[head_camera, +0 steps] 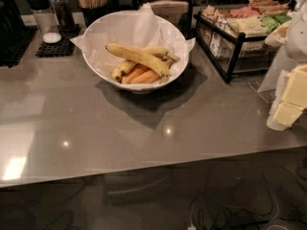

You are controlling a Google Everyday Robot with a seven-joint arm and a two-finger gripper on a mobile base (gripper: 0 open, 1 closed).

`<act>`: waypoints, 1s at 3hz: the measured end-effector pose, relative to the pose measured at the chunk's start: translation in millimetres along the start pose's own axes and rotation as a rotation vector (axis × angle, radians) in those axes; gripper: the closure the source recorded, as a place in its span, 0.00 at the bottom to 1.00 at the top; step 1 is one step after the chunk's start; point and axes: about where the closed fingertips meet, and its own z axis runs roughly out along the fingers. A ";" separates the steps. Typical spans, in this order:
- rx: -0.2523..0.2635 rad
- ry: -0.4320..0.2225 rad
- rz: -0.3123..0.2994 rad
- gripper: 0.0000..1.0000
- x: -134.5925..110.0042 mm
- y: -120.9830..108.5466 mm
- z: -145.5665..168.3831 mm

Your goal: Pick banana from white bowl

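"Judging by how things lie now, how much of the pick is done?"

"None of it is seen to be done. The banana [139, 57] is lying in the white bowl [103, 75], stretched slantwise across the top of the heap. Shorter yellow ones and the orange-tinted bananas [139, 75] are tucked beneath it. The gripper [289, 102] is held at the right edge of the view, over the grey counter [96, 128] and well apart from the bowl. No fruit is carried by it. The reach, the grasp and the lift are all judged to be left."

"And what cannot be made out?"

"Whether the gripper is released or clenched cannot be told, since it is cut off by the frame edge and only pale blocks of it are shown. Most of the arm behind it is out of view. The lower fruit is partly hidden by the bowl's wall and the crumpled paper lining [144, 23], so how the banana is propped cannot be settled. The rack of packets [230, 37] at the right rear is partly covered by the arm."
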 end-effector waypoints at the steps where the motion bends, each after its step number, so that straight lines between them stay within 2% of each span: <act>1: 0.003 -0.002 0.000 0.00 -0.6 -0.5 -0.6; 2: 0.007 -0.081 0.027 0.00 -32.1 -19.5 5.2; 3: 0.008 -0.087 0.032 0.00 -34.1 -21.0 5.2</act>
